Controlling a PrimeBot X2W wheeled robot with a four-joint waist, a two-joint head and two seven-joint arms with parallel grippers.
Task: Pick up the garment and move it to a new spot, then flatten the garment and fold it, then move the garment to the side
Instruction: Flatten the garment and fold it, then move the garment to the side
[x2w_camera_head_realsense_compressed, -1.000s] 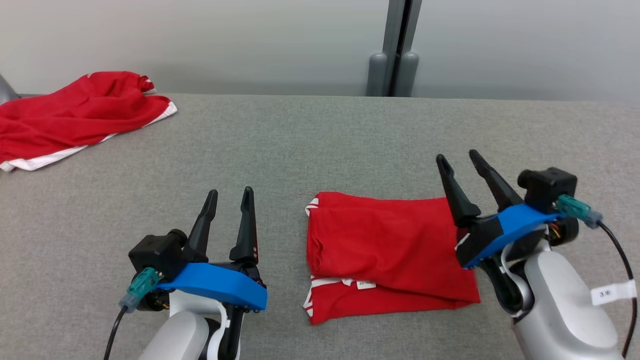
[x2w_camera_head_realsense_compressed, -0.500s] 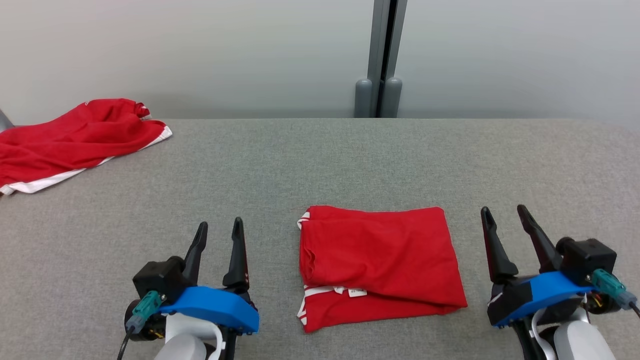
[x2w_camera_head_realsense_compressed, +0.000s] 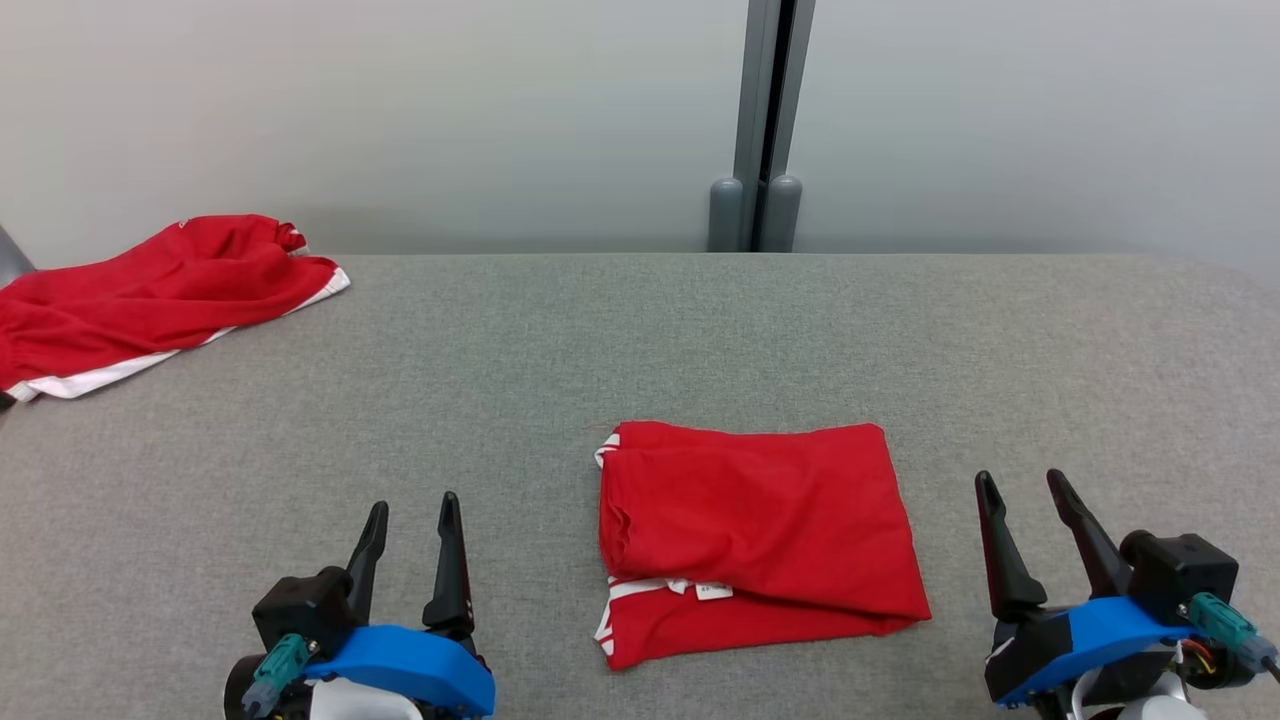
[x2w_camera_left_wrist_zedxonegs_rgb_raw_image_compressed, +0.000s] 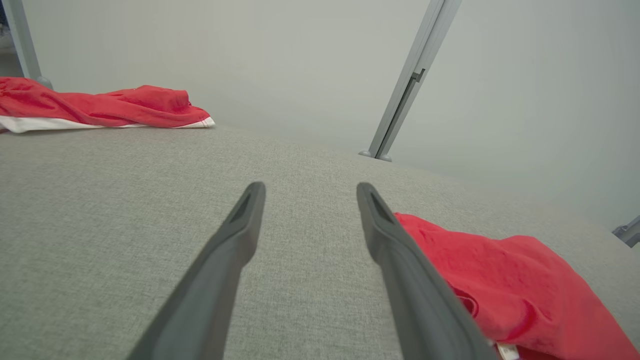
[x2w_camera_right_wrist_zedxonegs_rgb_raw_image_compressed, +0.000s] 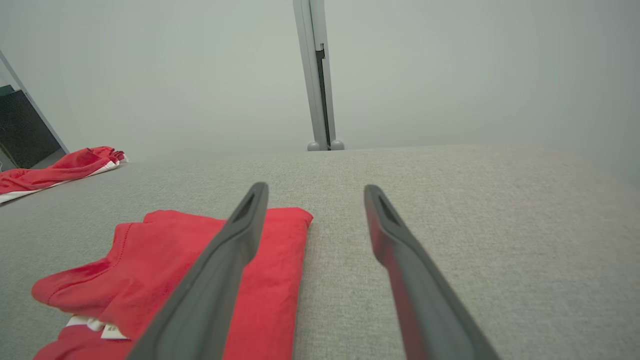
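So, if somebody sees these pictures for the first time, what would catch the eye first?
The folded red garment lies on the grey table, between the open left tool and the open right tool; neither touches it. A second red garment, crumpled, with white trim, lies at the table's far left corner.

Nothing in view can be read. The only label is a small white tag (x2w_camera_head_realsense_compressed: 712, 591) at the near edge of the folded red garment (x2w_camera_head_realsense_compressed: 760, 510), where the upper layer meets the white-trimmed layer under it. Any print on it is too small and blurred to make out in the head view, and it is no clearer in either wrist view.
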